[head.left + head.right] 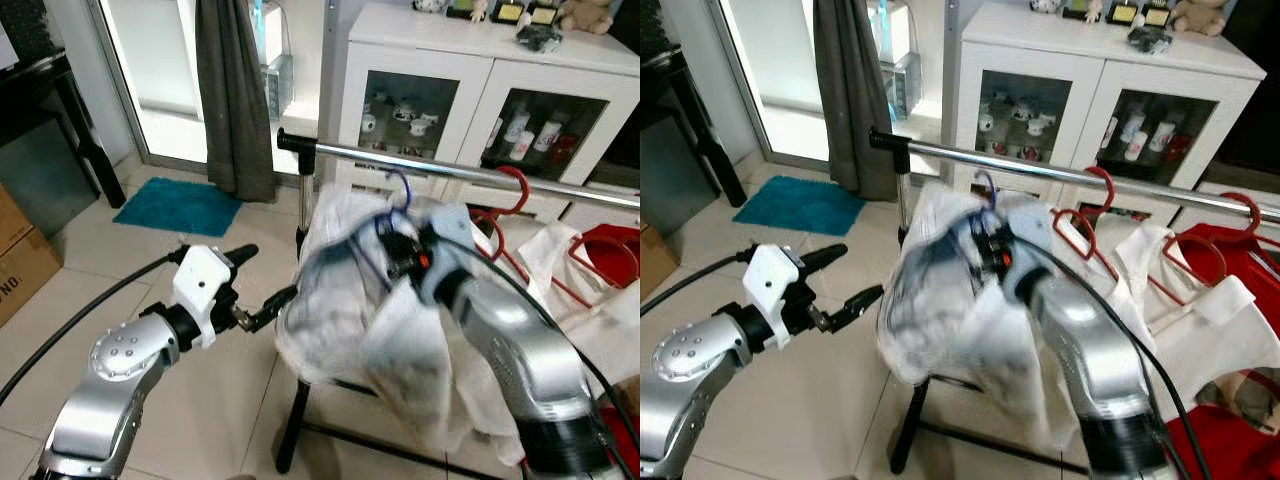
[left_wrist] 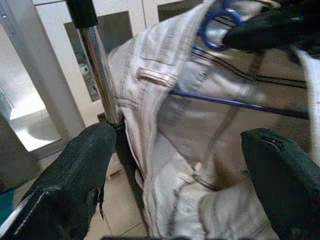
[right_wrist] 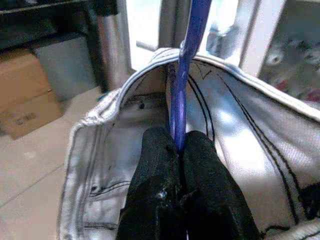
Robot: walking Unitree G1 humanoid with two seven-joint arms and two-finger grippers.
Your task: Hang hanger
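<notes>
Pale floor tiles point(image 1: 230, 400) run back to a glass door with a dark curtain point(image 1: 235, 100) and a teal mat point(image 1: 178, 205) at the far left, and a white glass-fronted cabinet point(image 1: 480, 90) stands against the far wall.

On the left, the left gripper point(image 1: 265, 285) reaches toward the near left edge of a pale garment point(image 1: 345, 300); its fingers point(image 2: 75, 175) are spread wide with nothing between them, one tip just beside the cloth and the rack's upright post point(image 2: 100, 75).

Across the middle runs a silver rail point(image 1: 450, 170). Just below it the right gripper point(image 3: 177, 150) has its fingers pinched tight on the neck of a blue hanger point(image 3: 187, 65), which carries the pale garment. The blue hook point(image 1: 402, 188) sits close under the rail; whether it rests on the rail cannot be told.

Farther right, red hangers point(image 1: 1090, 215) hang from the rail, with white and red clothes point(image 1: 1200, 320) below.
</notes>
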